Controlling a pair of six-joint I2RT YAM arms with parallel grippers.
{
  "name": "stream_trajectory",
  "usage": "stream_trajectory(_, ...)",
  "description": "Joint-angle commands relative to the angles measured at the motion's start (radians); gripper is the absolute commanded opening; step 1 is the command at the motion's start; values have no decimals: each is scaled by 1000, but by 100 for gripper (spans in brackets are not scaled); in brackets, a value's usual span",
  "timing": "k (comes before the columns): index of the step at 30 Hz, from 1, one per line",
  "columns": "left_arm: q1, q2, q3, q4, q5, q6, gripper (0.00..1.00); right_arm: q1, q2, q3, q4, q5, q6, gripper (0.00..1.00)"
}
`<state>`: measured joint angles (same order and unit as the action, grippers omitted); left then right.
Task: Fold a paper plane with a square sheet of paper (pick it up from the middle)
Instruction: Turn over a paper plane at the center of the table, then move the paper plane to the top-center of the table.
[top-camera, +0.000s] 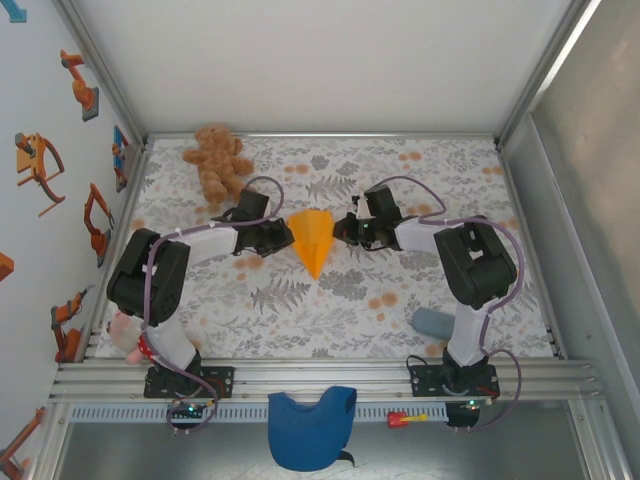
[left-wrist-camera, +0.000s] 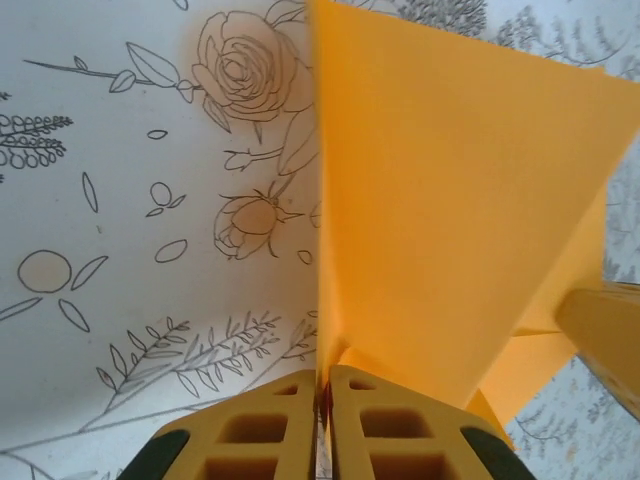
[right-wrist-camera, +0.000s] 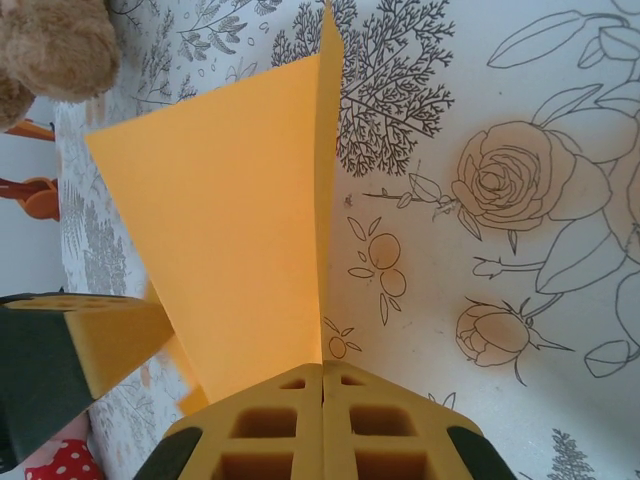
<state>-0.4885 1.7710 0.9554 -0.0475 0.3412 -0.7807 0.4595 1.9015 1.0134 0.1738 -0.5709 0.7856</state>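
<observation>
The bright orange sheet of paper (top-camera: 312, 240) is folded into a pointed dart shape, tip toward the near edge, at the middle of the floral table. It is held off the table between the two arms. My left gripper (top-camera: 283, 237) is shut on the paper's left side. In the left wrist view its jaws (left-wrist-camera: 323, 378) pinch a thin edge of the orange paper (left-wrist-camera: 450, 220). My right gripper (top-camera: 341, 232) is shut on the opposite side. In the right wrist view its jaws (right-wrist-camera: 322, 368) clamp the folded edge of the paper (right-wrist-camera: 230, 220).
A brown teddy bear (top-camera: 218, 160) sits at the back left, close behind the left arm. A blue cloth (top-camera: 310, 428) hangs over the near rail. A grey-blue object (top-camera: 432, 322) lies by the right arm's base. A pink toy (top-camera: 125, 335) rests at the left edge.
</observation>
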Motion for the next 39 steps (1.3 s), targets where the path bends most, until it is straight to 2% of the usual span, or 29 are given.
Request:
stream_trajectory(1, 5, 32, 20, -35, 15, 7, 14, -5, 35, 1, 30, -37, 5, 0)
stream_trajectory(6, 5, 28, 48, -95, -17, 18, 20, -5, 51, 4, 30, -49, 4, 0)
stream_trajectory(14, -38, -121, 29, -109, -67, 31, 33, -5, 52, 6, 31, -55, 3, 0)
stream_trajectory(22, -101, -70, 54, -110, -22, 36, 44, -5, 53, 7, 30, -55, 4, 0)
stream_trajectory(34, -162, 47, 139, -125, -3, 12, 46, -4, 54, 6, 30, -52, 5, 0)
stream_trajectory(39, -193, 85, 192, -231, -93, 8, 46, -5, 54, 5, 27, -49, 6, 0)
